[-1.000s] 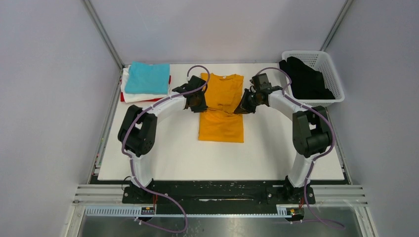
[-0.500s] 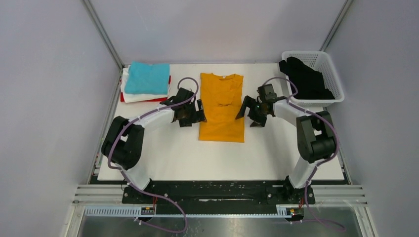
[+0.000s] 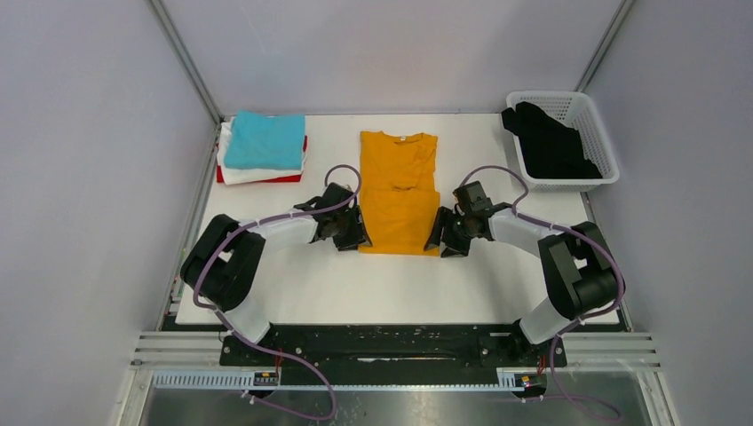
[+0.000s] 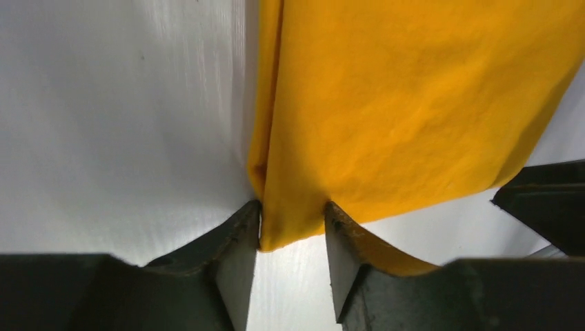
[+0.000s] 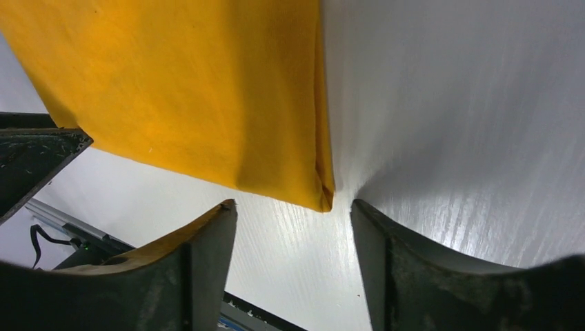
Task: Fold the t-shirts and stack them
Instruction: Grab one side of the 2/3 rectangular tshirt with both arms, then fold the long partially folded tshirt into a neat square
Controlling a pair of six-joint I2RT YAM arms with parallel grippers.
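**Mustard-orange t-shirt (image 3: 399, 195), folded narrow, lying flat mid-table (image 3: 302, 284) with its collar at the far end.**
Left gripper (image 4: 293, 219) and right gripper (image 5: 293, 207), jaws spread, each straddle a near hem corner without pinching it, apparently placed to carry the hem toward the collar.

A white lattice basket (image 3: 593, 124) sits at the white table's (image 3: 311, 284) far right corner.

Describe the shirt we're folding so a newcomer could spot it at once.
Start at the white table and look to its middle. The orange shirt lies flat there, collar toward the far edge. Other shirts are stacked at the far left corner, and none is orange.
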